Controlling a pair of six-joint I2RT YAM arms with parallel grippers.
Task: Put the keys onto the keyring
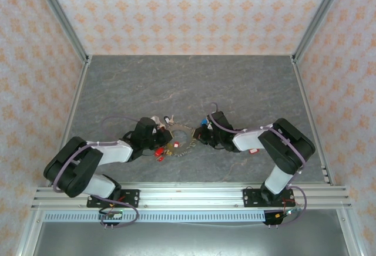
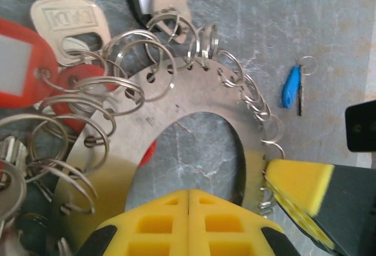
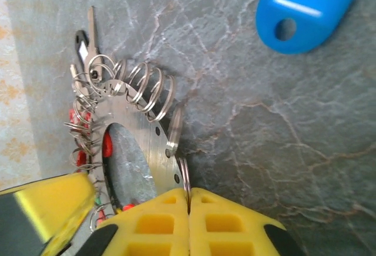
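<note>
The keyring [image 1: 179,142] was seen on the table [image 1: 188,86], pinched at its rim by the right gripper [image 3: 189,194]. Several red-tagged keys [image 2: 64,21] were already hung on it. A blue-tagged key [image 2: 292,87] was left loose just beside it.

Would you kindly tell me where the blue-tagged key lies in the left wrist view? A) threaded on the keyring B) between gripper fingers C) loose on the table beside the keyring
C: the blue-tagged key lies on the bare table, clear of the keyring and its small rings.
</note>
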